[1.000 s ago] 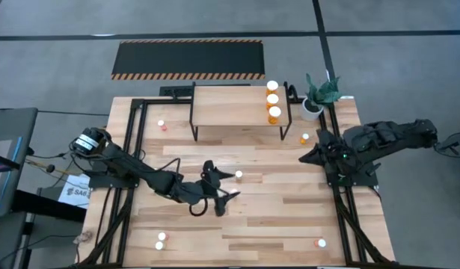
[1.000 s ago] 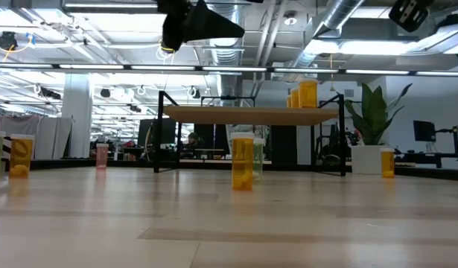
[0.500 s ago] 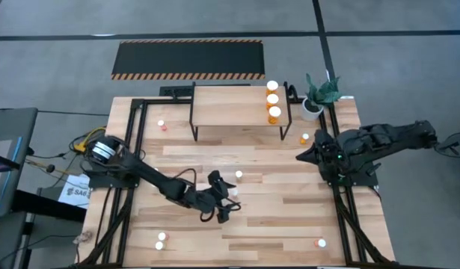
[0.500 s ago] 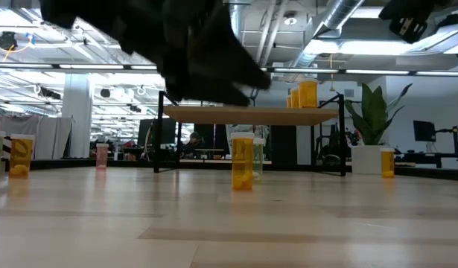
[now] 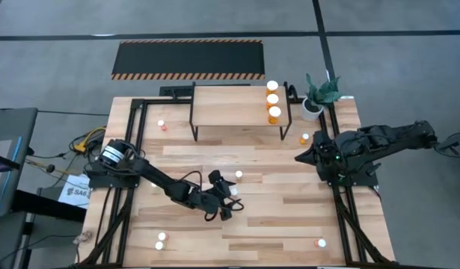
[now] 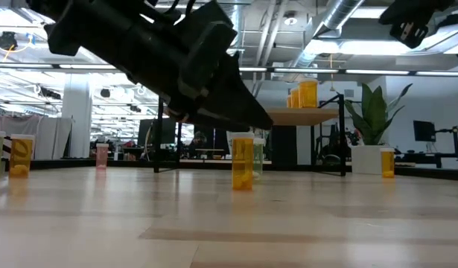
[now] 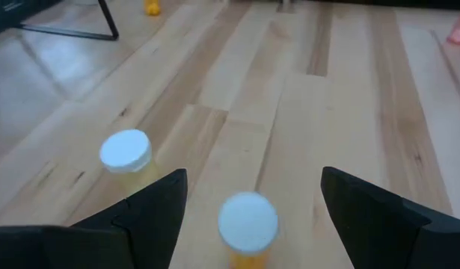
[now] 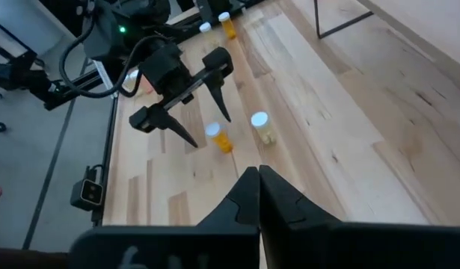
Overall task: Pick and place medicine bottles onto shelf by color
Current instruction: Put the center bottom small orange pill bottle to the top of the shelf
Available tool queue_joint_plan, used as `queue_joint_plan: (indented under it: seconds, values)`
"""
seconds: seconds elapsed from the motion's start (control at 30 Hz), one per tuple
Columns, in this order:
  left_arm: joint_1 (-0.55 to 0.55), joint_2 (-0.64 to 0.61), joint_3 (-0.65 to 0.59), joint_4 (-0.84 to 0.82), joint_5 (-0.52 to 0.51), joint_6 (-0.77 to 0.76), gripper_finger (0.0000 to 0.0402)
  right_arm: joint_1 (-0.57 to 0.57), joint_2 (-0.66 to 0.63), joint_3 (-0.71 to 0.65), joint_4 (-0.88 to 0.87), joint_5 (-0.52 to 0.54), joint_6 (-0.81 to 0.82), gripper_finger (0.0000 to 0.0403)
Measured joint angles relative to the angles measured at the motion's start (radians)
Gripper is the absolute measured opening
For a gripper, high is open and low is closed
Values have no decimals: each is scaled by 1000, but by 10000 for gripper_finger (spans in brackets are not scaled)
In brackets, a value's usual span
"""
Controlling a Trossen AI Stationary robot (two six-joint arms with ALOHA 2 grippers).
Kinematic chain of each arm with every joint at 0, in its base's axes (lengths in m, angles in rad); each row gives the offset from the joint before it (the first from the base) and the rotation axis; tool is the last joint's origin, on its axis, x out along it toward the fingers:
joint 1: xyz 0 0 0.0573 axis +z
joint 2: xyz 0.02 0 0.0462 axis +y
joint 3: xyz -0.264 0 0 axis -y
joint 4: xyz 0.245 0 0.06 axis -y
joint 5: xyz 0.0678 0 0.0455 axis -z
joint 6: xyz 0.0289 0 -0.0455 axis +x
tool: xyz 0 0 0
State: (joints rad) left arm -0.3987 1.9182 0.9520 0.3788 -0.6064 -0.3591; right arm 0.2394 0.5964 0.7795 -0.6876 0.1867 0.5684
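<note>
An orange medicine bottle with a white cap stands upright at mid-table, and a pale yellow-green one stands just beside it. My left gripper is open and slants down over them. Its fingers stand either side of the orange bottle without touching it. The shelf stands at the far side, with three orange bottles in a row on its right end. My right gripper is shut and empty, raised over the table's right side.
Loose bottles stand apart on the tabletop: a red-pink one far left, an orange one right of the shelf, two near left, one near right. A potted plant stands at the far right corner.
My left gripper has come down from high above the table toward the two bottles at mid-table, reaching a little farther out. It has stayed open. The bottles have not moved.
</note>
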Motion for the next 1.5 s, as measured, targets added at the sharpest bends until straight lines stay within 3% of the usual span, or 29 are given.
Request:
queue_joint_plan:
  seconds: [0.3,1.5]
  values:
    - [7,0,0,-49,67,-34,255,0,0,0,0,0,-1,12]
    - [7,0,0,-52,51,-39,134,0,0,0,0,25,-12,15]
